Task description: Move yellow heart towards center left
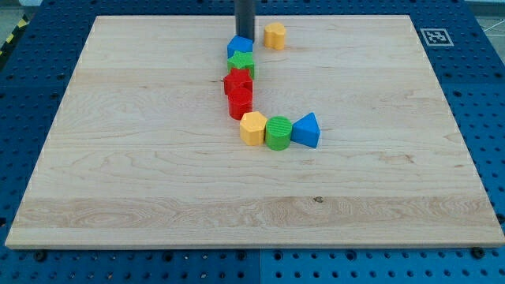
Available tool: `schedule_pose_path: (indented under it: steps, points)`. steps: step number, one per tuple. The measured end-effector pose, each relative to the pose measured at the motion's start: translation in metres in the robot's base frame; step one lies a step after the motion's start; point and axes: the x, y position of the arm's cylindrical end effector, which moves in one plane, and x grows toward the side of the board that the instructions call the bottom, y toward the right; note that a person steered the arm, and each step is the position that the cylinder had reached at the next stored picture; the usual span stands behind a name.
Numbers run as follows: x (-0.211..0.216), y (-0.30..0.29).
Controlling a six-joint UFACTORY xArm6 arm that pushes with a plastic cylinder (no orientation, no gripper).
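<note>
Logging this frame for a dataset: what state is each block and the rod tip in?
my tip: behind blue block, at chain's top
yellow block: alone, right of tip
green block, red blocks: lined up in column
yellow block, green cylinder, blue block: touching in row

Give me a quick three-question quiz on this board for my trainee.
1. True or false: my tip is at the view's top, just behind the blue block.
2. What colour lies between the lower yellow block and the blue triangle? A red, B green, C yellow.
3. Fill in: the upper yellow block sits on my tip's view-____ side.
Key: 1 true; 2 B, the green cylinder; 3 right.
</note>
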Motion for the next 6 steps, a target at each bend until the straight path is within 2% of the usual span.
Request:
schedule_pose_path:
  steps: [1,2,4,5,6]
  points:
    - [-0.004,-0.008]
    - [0.020,0.024]
    - [0.076,0.040]
    - [0.064,0.089]
    - [0.055,0.114]
